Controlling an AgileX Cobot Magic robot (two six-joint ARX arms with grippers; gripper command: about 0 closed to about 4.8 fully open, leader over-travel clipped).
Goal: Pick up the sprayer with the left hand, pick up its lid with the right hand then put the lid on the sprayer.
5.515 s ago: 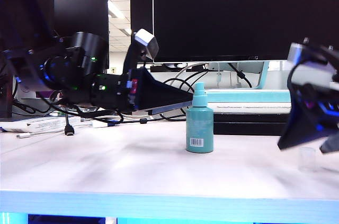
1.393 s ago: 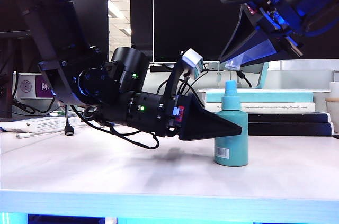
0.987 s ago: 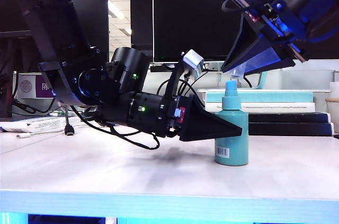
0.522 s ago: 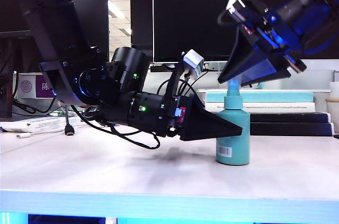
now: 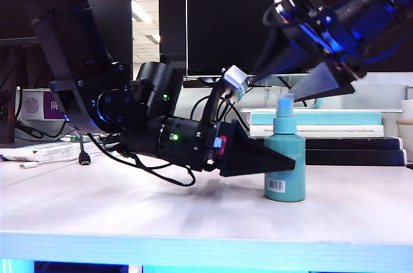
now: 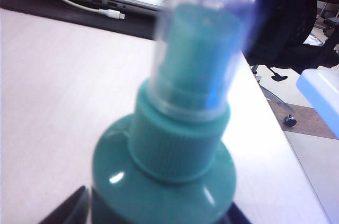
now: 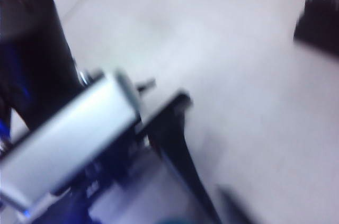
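We see pale table (image 5: 129, 215), dark monitors (image 5: 290, 15) behind, left gripper (image 5: 284, 164) around sprayer (image 5: 285, 163), lid (image 6: 204, 49) on nozzle, right gripper (image 5: 293, 86) above, fingers apart

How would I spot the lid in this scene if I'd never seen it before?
Find the teal sprayer standing on the pale table, in front of the stacked books. The lid sits over its nozzle. It is a small clear, colourless cap, the only see-through piece here; the teal nozzle shows through it.

showing teal on the sprayer (image 5: 285, 168), with a white barcode label near its base. wearing a clear, colourless lid (image 6: 204, 49) over the teal nozzle. standing on a pale whitish table (image 5: 129, 212), both grippers black.
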